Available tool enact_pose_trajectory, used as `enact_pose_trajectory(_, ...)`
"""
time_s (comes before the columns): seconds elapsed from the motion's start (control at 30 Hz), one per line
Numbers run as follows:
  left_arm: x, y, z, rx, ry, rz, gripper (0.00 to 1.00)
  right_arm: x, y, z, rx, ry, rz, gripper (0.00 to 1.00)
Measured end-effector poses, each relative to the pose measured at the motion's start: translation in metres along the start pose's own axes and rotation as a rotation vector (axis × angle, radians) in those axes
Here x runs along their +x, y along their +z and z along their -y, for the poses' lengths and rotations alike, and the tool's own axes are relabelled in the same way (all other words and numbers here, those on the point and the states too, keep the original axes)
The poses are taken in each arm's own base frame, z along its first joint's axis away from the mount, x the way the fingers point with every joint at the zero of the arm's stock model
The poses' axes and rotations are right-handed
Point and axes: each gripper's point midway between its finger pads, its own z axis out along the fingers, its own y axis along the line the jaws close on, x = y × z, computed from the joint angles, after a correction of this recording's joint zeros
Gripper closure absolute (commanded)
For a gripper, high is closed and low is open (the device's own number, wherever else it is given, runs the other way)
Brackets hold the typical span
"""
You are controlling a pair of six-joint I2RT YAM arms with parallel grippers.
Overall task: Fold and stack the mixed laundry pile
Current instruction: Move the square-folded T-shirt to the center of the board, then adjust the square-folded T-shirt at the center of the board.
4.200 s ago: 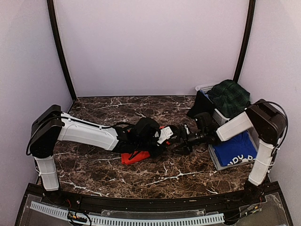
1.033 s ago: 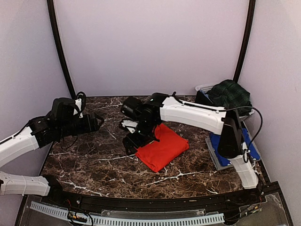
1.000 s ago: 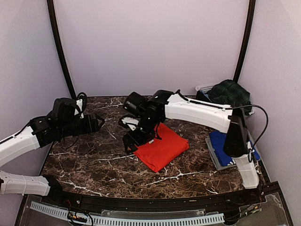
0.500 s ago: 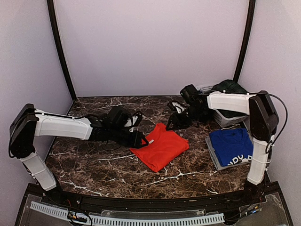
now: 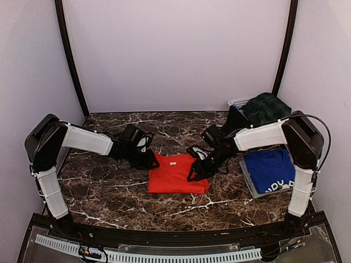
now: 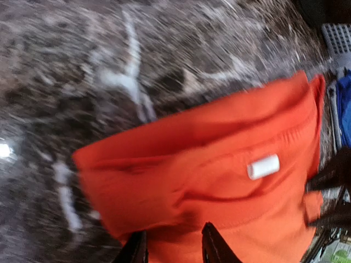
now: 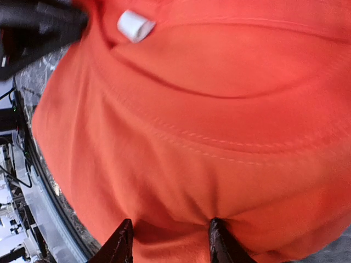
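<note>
My left gripper [image 6: 174, 247] is part open over the bright red-orange T-shirt [image 5: 176, 175] at the corner farthest from the grey tray [image 5: 248, 185]. My right gripper [image 7: 171, 241] is part open over the shirt's edge nearest the tray, so that arm lies between shirt and tray. The shirt lies on the marble table [image 5: 109, 186] just left of the tray, apart from it. It is folded into a rough rectangle, with a white label [image 6: 263, 166] at the collar. On the tray sits a folded royal blue T-shirt [image 5: 271, 167]. Behind the tray stands the white basket [image 5: 239, 102] — a dark green tartan skirt [image 5: 267, 111] heaped on top, a black garment [image 5: 235, 121] hanging over its side.
</note>
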Motion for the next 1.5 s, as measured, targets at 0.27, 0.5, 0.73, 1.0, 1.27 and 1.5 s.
enact_pose_trajectory(0.27, -0.031, -0.027, -0.017, -0.082, 0.082, 0.062, 0.57, 0.013, -0.024, -0.052, -0.043, -0.011, 0.026, 0.51)
enact_pose_trajectory(0.5, 0.0, -0.07, 0.099, 0.069, 0.45, 0.141, 0.66, 0.004, -0.074, -0.034, -0.046, 0.101, 0.193, 0.54)
enact_pose_trajectory(0.73, 0.06, -0.033, 0.125, 0.109, 0.647, 0.043, 0.71, -0.004, -0.053, -0.03, -0.101, 0.148, 0.183, 0.59)
enact_pose_trajectory(1.0, 0.103, 0.011, 0.105, 0.022, 0.768, -0.058, 0.73, -0.043, -0.015, 0.01, -0.114, 0.211, 0.169, 0.66)
enact_pose_trajectory(1.27, 0.127, 0.008, 0.128, 0.019, 0.967, -0.024, 0.57, -0.049, -0.023, 0.015, -0.153, 0.232, 0.173, 0.59)
enact_pose_trajectory(1.5, 0.151, 0.004, 0.148, 0.034, 1.173, -0.01, 0.51, -0.047, -0.106, -0.041, -0.195, 0.128, 0.328, 0.54)
